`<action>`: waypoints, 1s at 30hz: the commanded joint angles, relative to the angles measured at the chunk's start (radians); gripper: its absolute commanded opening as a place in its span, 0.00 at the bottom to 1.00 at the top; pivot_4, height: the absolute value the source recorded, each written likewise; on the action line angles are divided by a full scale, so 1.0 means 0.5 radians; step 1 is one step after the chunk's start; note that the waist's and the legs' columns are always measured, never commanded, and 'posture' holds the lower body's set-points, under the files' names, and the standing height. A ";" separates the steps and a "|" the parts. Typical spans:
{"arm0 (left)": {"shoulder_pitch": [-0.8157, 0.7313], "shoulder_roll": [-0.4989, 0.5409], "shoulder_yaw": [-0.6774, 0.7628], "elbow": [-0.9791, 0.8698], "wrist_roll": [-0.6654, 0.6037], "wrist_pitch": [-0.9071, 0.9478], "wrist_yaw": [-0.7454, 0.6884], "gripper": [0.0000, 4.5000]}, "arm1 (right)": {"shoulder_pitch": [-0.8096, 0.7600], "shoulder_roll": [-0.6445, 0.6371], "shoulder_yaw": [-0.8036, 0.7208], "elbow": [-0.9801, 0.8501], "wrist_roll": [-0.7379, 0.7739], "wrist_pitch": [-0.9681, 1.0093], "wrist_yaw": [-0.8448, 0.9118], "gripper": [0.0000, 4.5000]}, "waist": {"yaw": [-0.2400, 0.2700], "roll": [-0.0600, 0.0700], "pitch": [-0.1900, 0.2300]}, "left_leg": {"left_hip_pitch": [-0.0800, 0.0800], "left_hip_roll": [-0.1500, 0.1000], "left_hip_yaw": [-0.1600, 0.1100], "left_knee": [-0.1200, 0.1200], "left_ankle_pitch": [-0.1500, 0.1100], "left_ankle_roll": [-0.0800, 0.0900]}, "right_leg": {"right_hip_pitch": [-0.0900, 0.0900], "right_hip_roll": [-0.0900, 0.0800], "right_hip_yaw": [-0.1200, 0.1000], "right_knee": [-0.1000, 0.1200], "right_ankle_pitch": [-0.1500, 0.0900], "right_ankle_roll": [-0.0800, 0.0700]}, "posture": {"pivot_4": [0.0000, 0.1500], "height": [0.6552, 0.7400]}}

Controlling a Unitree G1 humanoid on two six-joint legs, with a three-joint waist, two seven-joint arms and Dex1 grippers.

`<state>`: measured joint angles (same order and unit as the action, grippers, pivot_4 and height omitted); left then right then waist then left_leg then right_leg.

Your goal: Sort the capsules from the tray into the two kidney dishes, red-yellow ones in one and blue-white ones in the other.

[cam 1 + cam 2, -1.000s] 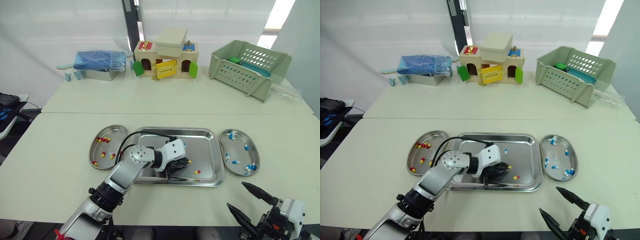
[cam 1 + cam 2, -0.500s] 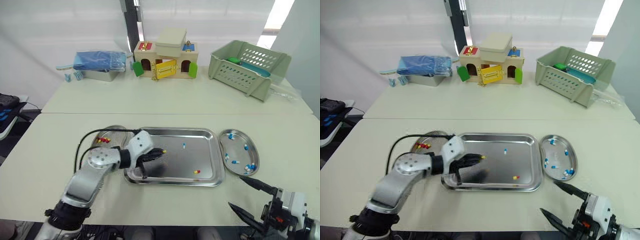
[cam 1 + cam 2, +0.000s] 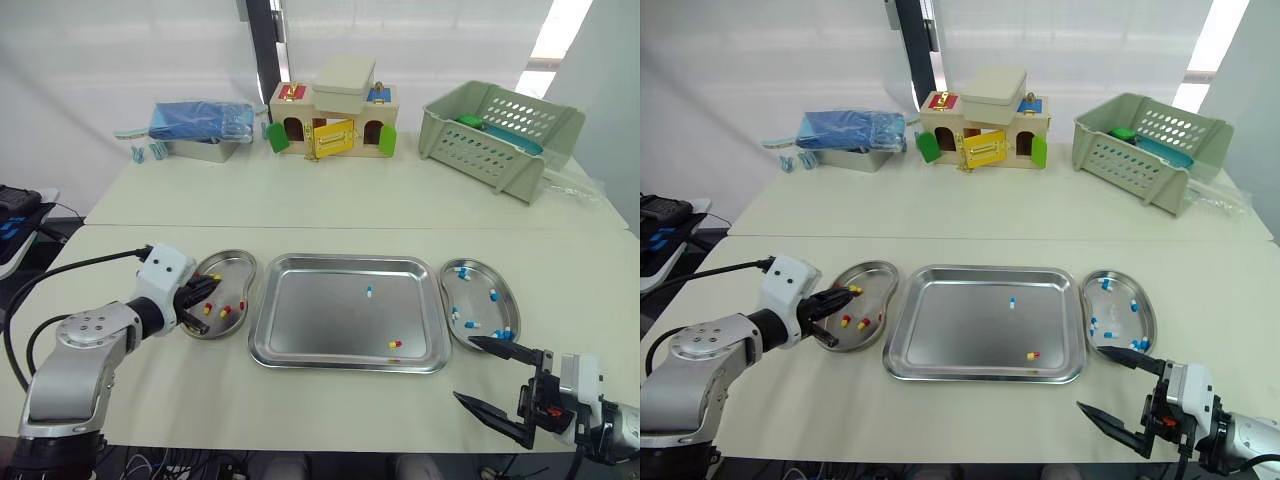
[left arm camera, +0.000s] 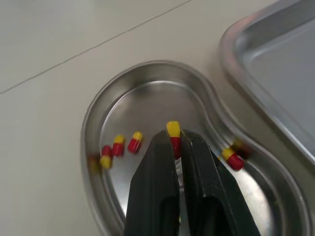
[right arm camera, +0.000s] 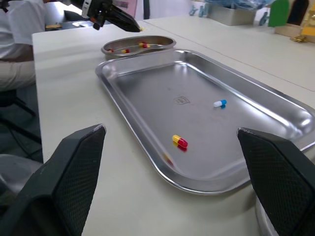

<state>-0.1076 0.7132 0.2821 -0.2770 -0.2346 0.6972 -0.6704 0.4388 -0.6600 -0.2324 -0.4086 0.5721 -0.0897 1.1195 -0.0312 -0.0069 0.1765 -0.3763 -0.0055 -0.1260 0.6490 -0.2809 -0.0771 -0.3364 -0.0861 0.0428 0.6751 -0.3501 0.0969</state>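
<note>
My left gripper point(image 3: 203, 293) hangs over the left kidney dish point(image 3: 234, 262), shut on a red-yellow capsule point(image 4: 173, 132) that sticks out past the fingertips. Several red-yellow capsules point(image 4: 134, 142) lie in that dish. The steel tray point(image 3: 315, 325) in the middle holds one blue-white capsule point(image 3: 368, 291) and one red-yellow capsule point(image 3: 394, 344). The right kidney dish point(image 3: 513, 302) holds several blue-white capsules point(image 3: 472, 322). My right gripper point(image 3: 464, 369) is open and holds nothing, low over the table's front edge, just in front of the right dish.
Along the far side of the table stand a metal box with a blue packet point(image 3: 200, 125), a wooden toy house point(image 3: 335, 118) and a green basket point(image 3: 500, 128). A person in a white shirt point(image 5: 17, 34) sits beyond the table's left end.
My left gripper has left the tray and swung left to over the left dish, carrying a red-yellow capsule. The right gripper has shifted a little toward the right dish.
</note>
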 commanded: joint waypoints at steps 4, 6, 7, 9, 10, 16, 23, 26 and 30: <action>0.008 0.000 0.024 0.019 -0.022 -0.079 0.044 0.01 | -0.041 -0.045 -0.005 -0.070 0.046 0.037 0.063 1.00 | 0.002 -0.001 0.000 | -0.001 0.000 0.000 0.000 0.000 0.000 | 0.000 0.000 0.000 0.000 0.000 0.000 | 1.00 1.00; 0.004 -0.013 0.009 0.039 -0.026 -0.082 0.055 0.01 | -0.051 -0.045 -0.007 -0.068 0.044 0.045 0.064 1.00 | 0.001 0.000 0.000 | 0.000 0.000 0.000 0.000 0.000 0.000 | 0.000 0.000 0.000 0.000 0.000 0.000 | 1.00 1.00; 0.002 -0.015 -0.001 0.052 -0.028 -0.077 0.055 0.01 | -0.054 -0.044 -0.006 -0.071 0.044 0.051 0.061 1.00 | 0.001 0.000 0.000 | 0.000 0.000 0.000 0.000 0.000 0.000 | 0.000 0.000 0.000 0.000 0.000 0.000 | 1.00 1.00; -0.001 -0.017 -0.014 0.076 -0.030 -0.071 0.061 0.01 | -0.059 -0.040 -0.007 -0.081 0.045 0.064 0.054 1.00 | 0.001 -0.001 0.000 | 0.000 0.000 0.000 0.000 0.000 0.000 | 0.000 0.000 0.000 0.000 0.000 0.000 | 1.00 1.00; -0.001 -0.015 -0.019 0.085 -0.034 -0.061 0.063 0.01 | -0.060 -0.039 -0.009 -0.085 0.045 0.070 0.051 1.00 | 0.001 0.000 0.000 | 0.000 0.000 0.000 0.000 0.000 0.000 | 0.000 0.000 0.000 0.000 0.000 0.000 | 1.00 1.00; 0.012 -0.008 -0.036 0.125 -0.048 -0.069 0.053 0.44 | -0.060 -0.036 -0.025 -0.080 0.038 0.075 0.041 1.00 | 0.001 0.000 0.000 | 0.000 0.000 0.000 0.000 0.000 0.000 | 0.000 0.000 0.000 0.000 0.000 0.000 | 1.00 1.00; 0.000 0.008 -0.045 0.176 -0.066 -0.148 0.008 0.93 | -0.073 -0.039 -0.062 -0.097 0.060 0.104 -0.002 1.00 | 0.001 -0.001 0.000 | 0.000 0.000 0.000 0.000 0.000 0.000 | 0.000 0.000 0.000 0.001 0.000 0.000 | 1.00 1.00; 0.014 0.016 0.025 0.215 -0.099 -0.204 -0.012 1.00 | -0.077 -0.060 -0.152 -0.099 0.091 0.146 -0.037 1.00 | 0.001 -0.001 0.000 | 0.000 0.000 0.000 0.000 0.000 0.000 | 0.000 0.000 0.000 0.001 0.000 0.000 | 1.00 1.00; 0.121 0.141 0.228 0.408 -0.092 -0.471 -0.123 1.00 | -0.110 -0.180 -0.409 0.071 0.108 0.271 -0.086 1.00 | -0.008 -0.001 0.000 | 0.000 0.000 0.001 -0.001 0.000 0.000 | -0.001 0.000 0.000 0.001 0.000 0.000 | 1.00 1.00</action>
<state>-0.0597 0.7462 0.3105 -0.1022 -0.2794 0.5220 -0.7136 0.3864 -0.7222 -0.3607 -0.3966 0.6105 0.0164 1.0887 -0.0351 -0.0072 0.1766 -0.3760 -0.0053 -0.1252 0.6484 -0.2809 -0.0771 -0.3371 -0.0861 0.0434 0.6759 -0.3503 0.0965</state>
